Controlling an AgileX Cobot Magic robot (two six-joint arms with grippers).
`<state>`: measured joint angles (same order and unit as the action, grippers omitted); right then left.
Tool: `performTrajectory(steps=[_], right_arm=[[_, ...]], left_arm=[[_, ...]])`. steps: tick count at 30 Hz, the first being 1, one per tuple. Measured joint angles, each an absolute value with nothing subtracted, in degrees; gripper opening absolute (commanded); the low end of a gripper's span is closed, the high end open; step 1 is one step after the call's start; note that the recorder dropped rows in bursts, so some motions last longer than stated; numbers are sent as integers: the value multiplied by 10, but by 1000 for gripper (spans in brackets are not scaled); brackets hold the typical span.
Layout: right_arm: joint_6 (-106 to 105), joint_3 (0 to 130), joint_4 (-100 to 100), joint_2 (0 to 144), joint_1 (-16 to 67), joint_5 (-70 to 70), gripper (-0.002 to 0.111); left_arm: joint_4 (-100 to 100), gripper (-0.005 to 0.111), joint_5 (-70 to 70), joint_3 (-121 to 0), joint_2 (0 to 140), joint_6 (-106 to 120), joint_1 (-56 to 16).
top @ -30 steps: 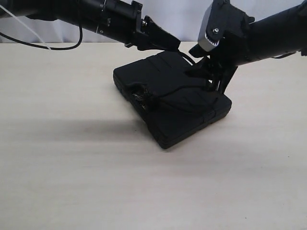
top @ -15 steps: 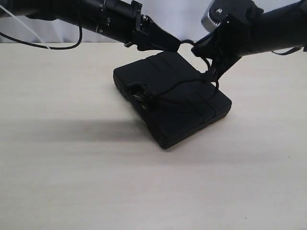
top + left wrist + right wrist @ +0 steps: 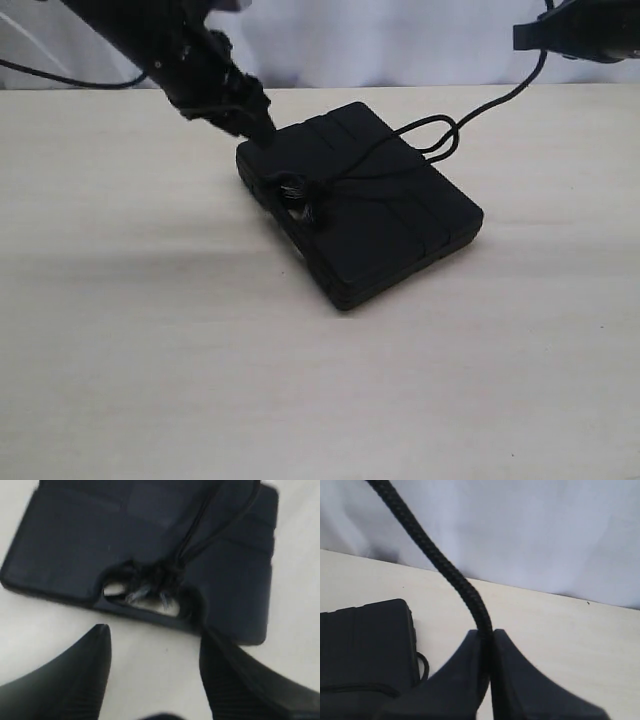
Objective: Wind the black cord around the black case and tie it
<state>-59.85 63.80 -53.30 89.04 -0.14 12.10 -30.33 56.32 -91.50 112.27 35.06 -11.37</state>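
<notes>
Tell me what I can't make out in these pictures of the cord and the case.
Exterior view: the top right corner cuts off the right gripper; only its finger tips show.
Right wrist view: the black cord runs out past the top edge.
Left wrist view: the frayed knot is blurred; how it is tied is unclear.
Every view: the black case hides its own underside, so any cord beneath cannot be seen.
</notes>
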Motion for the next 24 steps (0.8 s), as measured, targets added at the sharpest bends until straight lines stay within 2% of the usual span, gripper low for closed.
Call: performTrajectory(steps=[8, 24], right_arm=[[-599, 638, -533, 916, -10, 115, 4], [-617, 638, -533, 920, -11, 120, 4]], left_arm=[[-258, 51, 544, -872, 1173, 263, -166], [-236, 51, 390, -870, 1245, 22, -166]])
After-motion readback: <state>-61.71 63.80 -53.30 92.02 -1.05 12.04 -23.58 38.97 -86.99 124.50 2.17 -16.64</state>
